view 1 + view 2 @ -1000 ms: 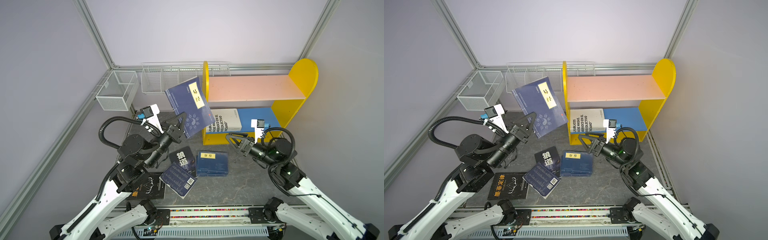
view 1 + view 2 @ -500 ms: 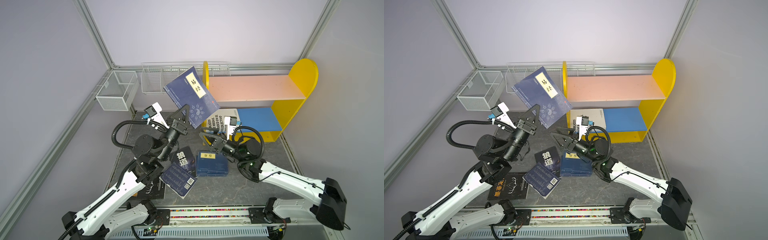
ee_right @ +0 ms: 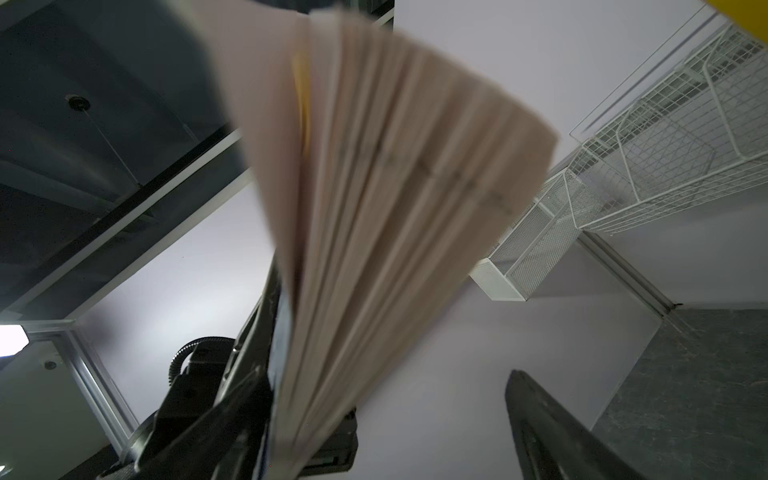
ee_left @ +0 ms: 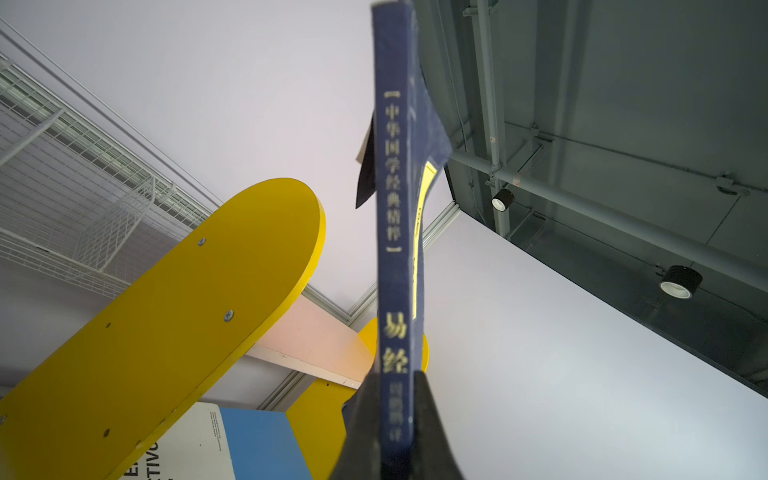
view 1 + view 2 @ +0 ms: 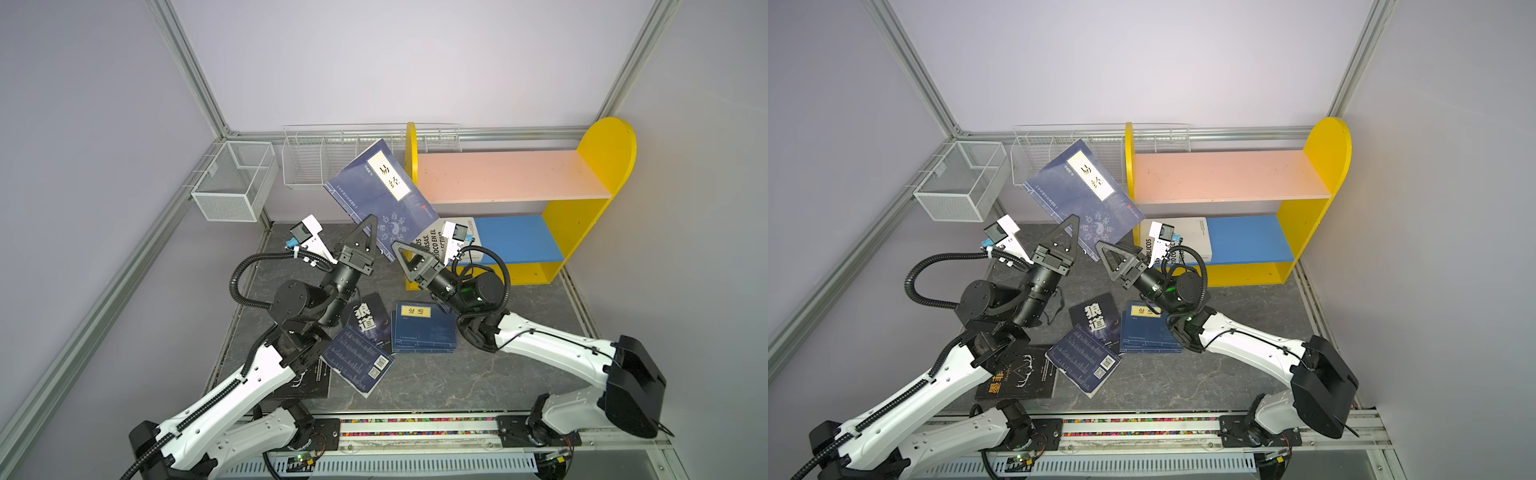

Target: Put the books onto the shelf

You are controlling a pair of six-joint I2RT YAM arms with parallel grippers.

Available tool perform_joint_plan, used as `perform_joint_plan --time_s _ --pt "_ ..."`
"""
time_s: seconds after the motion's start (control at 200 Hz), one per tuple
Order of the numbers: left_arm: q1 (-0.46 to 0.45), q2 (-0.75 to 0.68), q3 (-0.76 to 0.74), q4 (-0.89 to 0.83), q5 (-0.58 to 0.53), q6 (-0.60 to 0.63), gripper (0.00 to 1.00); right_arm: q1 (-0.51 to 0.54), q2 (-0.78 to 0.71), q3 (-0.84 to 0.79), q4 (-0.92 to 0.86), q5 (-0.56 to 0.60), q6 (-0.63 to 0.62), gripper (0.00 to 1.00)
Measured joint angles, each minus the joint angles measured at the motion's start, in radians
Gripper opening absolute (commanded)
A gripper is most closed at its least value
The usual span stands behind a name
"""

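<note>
My left gripper (image 5: 368, 226) (image 5: 1069, 226) is shut on the lower spine edge of a navy book (image 5: 374, 191) (image 5: 1079, 191) with a yellow label, held tilted in the air left of the shelf (image 5: 498, 174) (image 5: 1225, 174). The left wrist view shows its spine (image 4: 395, 208) pinched between the jaws. My right gripper (image 5: 401, 249) (image 5: 1106, 249) is open at the book's lower corner; its fanned pages (image 3: 374, 187) lie against one finger, apart from the other. A white book (image 5: 432, 243) lies on the blue lower board. Several books (image 5: 422, 328) lie on the table.
Two white wire baskets (image 5: 237, 183) (image 5: 332, 162) hang at the back left. A black book (image 5: 1017, 376) lies partly under my left arm. The shelf's yellow side (image 4: 166, 332) stands close to the held book. Aluminium frame posts edge the table.
The left arm kept the navy book held up beside the shelf. The right arm swung left from the shelf front to the book's lower corner, its jaws narrowing a little.
</note>
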Motion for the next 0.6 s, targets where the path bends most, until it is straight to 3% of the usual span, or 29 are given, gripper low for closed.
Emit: perform_joint_plan --time_s 0.145,0.25,0.36,0.47,0.605 --pt "0.002 0.005 -0.012 0.004 0.0 -0.009 0.0 0.004 0.016 0.023 0.039 -0.003 0.027 0.39" --pt "0.002 0.005 -0.014 0.008 0.0 -0.008 0.0 0.0 0.011 0.049 0.026 -0.011 0.029 0.23" --pt "0.006 0.008 -0.01 -0.003 0.01 -0.005 0.2 -0.006 -0.009 0.055 -0.004 -0.023 0.04 0.1" --pt "0.079 0.033 0.071 -0.118 0.125 -0.035 0.37 -0.048 -0.028 0.055 -0.045 -0.051 0.08 0.09" --pt "0.233 0.064 0.213 -0.28 0.311 -0.08 0.75 -0.145 -0.036 0.056 -0.099 -0.142 0.145 0.09"
